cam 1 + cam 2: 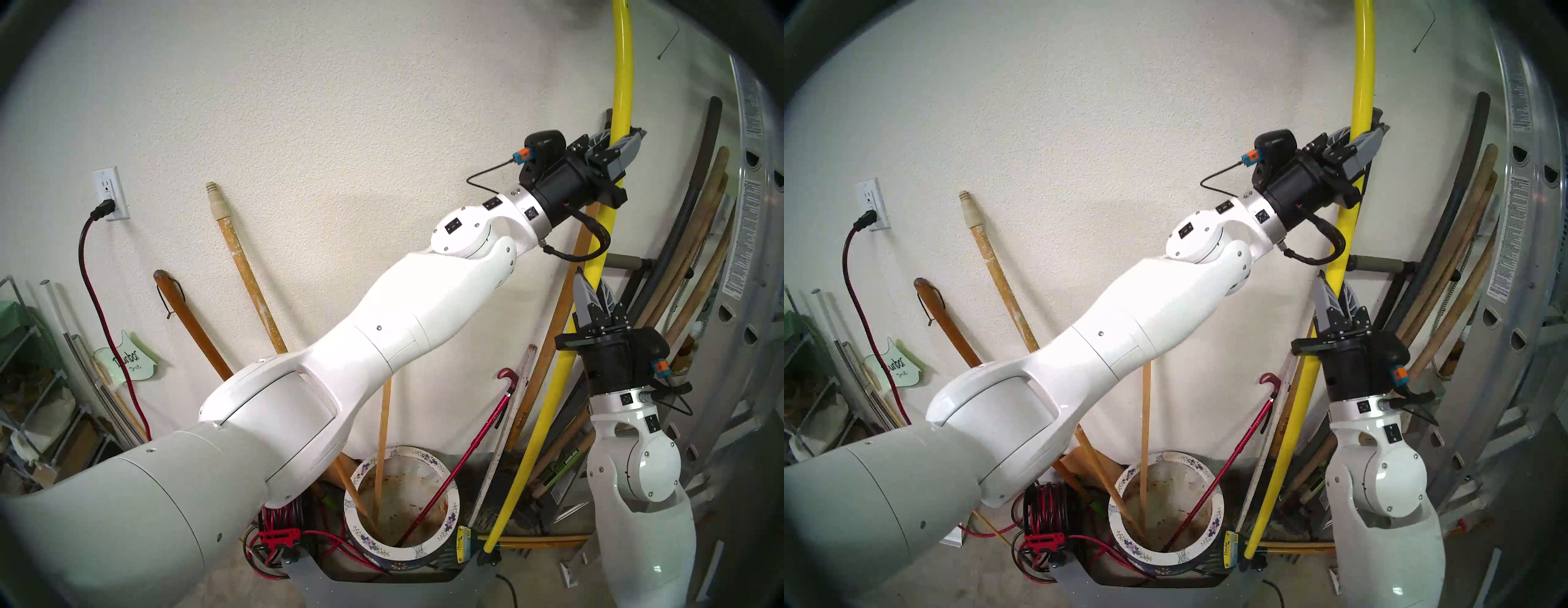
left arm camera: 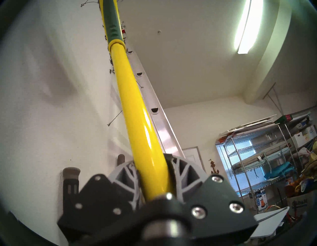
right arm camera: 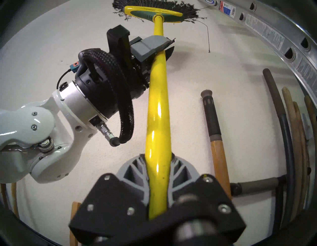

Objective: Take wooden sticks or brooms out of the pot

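Note:
I hold the broom [image 1: 620, 85] upside down. Its yellow pole [image 2: 137, 111] rises to a yellow-and-green head with black bristles [image 3: 154, 14]. My left gripper [image 1: 617, 146] is shut on the pole high up, and also shows in the right wrist view [image 3: 161, 49]. My right gripper [image 1: 594, 293] is shut on the pole lower down [image 3: 158, 159]. The pole's lower end [image 1: 490, 545] is outside the white flowered pot [image 1: 452, 516], just to its right, near the floor. A thin wooden stick [image 1: 384, 424], a paint-flecked handle [image 1: 242, 254] and a red cane [image 1: 455, 467] stand in the pot.
A metal ladder [image 1: 755, 212] and several wooden and black handles [image 1: 695, 237] lean in the right corner. A red cord reel [image 1: 280, 522] sits left of the pot. A wall socket [image 1: 108, 193] and wire shelving [image 1: 25, 361] are at the left.

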Available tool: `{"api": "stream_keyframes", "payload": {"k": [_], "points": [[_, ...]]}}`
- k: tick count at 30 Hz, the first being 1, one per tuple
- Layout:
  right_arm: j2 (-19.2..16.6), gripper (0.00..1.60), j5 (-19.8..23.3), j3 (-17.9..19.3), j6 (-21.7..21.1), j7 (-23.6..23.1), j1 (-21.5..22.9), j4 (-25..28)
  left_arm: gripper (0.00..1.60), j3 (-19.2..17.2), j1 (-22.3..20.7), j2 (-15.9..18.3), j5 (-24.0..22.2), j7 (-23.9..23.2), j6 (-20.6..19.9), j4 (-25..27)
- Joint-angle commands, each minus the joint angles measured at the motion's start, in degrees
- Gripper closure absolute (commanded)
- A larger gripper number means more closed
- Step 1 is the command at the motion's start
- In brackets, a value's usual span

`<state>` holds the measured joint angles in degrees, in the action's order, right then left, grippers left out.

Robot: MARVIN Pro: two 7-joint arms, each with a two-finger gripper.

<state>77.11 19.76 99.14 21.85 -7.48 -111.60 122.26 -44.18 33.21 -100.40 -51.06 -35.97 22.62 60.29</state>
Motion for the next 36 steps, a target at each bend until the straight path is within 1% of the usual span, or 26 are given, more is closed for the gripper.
{"api": "stream_keyframes", "payload": {"k": [1, 4, 10, 16, 25, 36], "points": [[0.41, 1.60, 0.28, -0.40, 3.96, -1.65, -2.70, 1.15, 1.60, 0.84, 3.21, -0.12, -0.30, -2.62, 3.58, -1.78], [0.66, 1.60, 0.05, -0.47, 5.07, -1.88, -3.50, 0.53, 1.60, 1.43, 4.56, 0.38, -0.98, -4.38, 4.42, -1.29], [1.14, 1.60, -2.47, -1.12, 9.41, -2.90, -4.98, -2.78, 1.60, 2.70, 7.83, 1.05, -1.98, -6.50, 5.83, 0.17], [1.62, 1.60, -3.40, -1.27, 12.19, -3.18, -4.93, -5.59, 1.60, 3.85, 10.82, 2.01, -2.75, -7.16, 6.72, 1.88], [2.21, 1.60, -4.64, -1.36, 13.98, -3.35, -3.90, -8.64, 1.60, 4.40, 13.01, 3.04, -3.44, -7.34, 8.09, 1.92], [3.91, 1.60, -6.52, -2.86, 15.16, -3.29, -3.96, -11.50, 1.60, 5.55, 13.64, 3.69, -2.95, -7.33, 8.83, -2.23]]}}
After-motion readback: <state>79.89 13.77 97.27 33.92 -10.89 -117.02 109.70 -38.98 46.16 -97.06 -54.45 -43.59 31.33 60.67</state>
